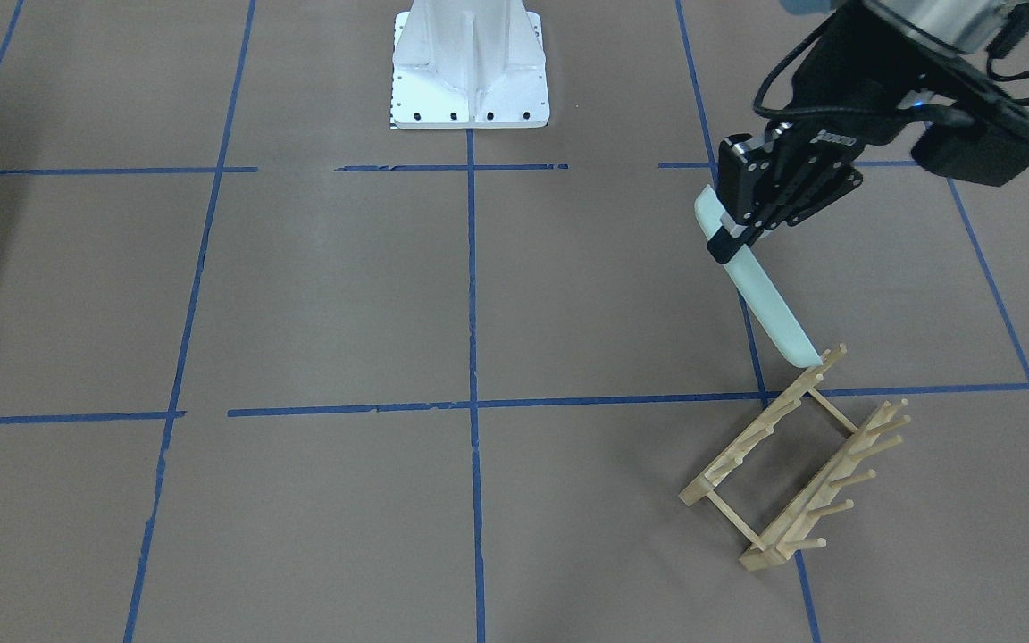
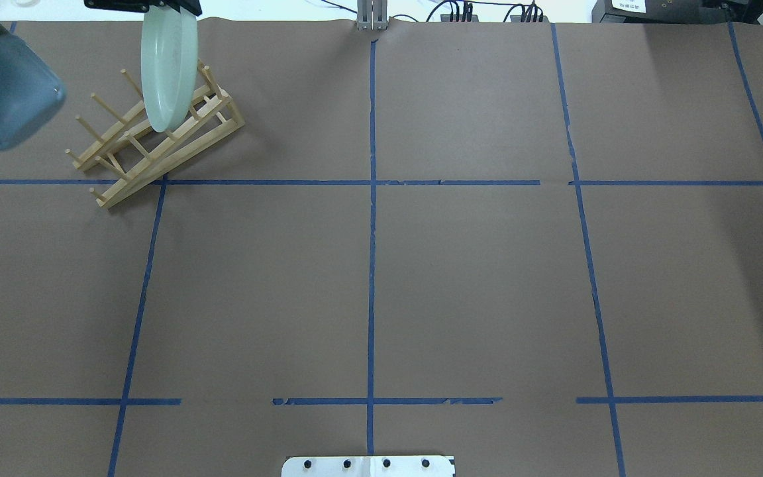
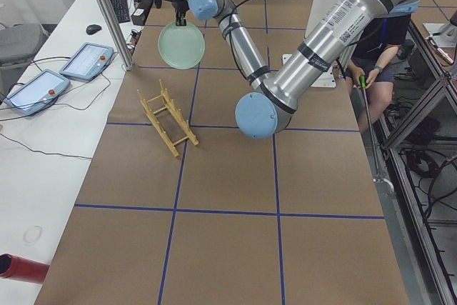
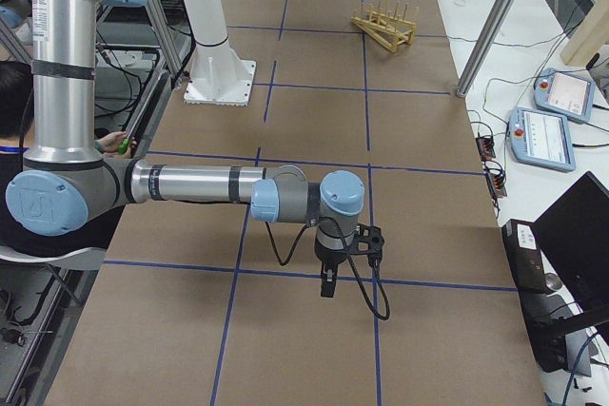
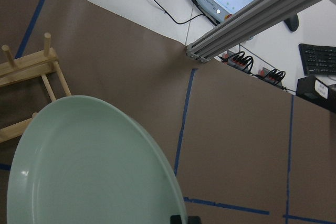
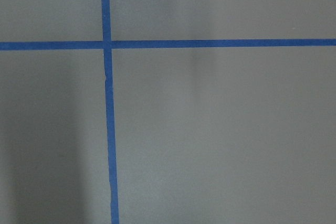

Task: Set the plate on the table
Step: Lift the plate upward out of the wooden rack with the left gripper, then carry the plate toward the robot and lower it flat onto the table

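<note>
I see left gripper [image 1: 733, 241] clamped on rim of plate [image 1: 769, 308]. Plate hangs on edge, tilted, in air just above wooden rack [image 1: 791, 464], not resting on table [image 1: 345, 295]. Right gripper [image 4: 327, 284] low over table, well apart from rack; I cannot tell whether it is wide or closed.

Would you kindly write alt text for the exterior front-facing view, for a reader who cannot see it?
The left gripper holds the pale green plate by its rim, tilted edge-on near one end of a wooden rack on the blue-taped brown table.
</note>
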Available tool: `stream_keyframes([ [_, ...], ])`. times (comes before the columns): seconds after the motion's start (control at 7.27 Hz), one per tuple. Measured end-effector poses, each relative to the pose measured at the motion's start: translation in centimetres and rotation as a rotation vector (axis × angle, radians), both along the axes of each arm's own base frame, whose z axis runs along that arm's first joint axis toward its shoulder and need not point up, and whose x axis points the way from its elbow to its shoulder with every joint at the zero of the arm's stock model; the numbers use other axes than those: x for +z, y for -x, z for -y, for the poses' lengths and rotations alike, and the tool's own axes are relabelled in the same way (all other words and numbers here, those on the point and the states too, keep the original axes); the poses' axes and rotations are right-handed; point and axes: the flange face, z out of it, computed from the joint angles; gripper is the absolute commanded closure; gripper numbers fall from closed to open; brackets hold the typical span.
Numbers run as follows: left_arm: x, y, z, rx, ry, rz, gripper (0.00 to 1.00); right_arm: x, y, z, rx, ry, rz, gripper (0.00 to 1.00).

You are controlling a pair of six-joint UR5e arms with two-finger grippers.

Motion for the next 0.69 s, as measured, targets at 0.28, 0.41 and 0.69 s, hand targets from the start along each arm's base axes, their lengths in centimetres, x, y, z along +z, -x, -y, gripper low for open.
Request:
stream_keyframes([
  [0.28, 0.8, -8.4, -4.0, 0.084, -0.076, 0.241, 1.00, 0.0, 0.0, 0.0, 0.000, 0.000, 0.000, 0.00],
  [0.41, 2.0, -13.5, -6.8, 0.135, -0.122, 0.361, 1.00, 0.0, 0.0, 0.0, 0.000, 0.000, 0.000, 0.00],
  [0.69, 4.4, -23.2, -13.8, 0.213, -0.221, 0.571, 1.00, 0.0, 0.0, 0.0, 0.000, 0.000, 0.000, 0.00],
])
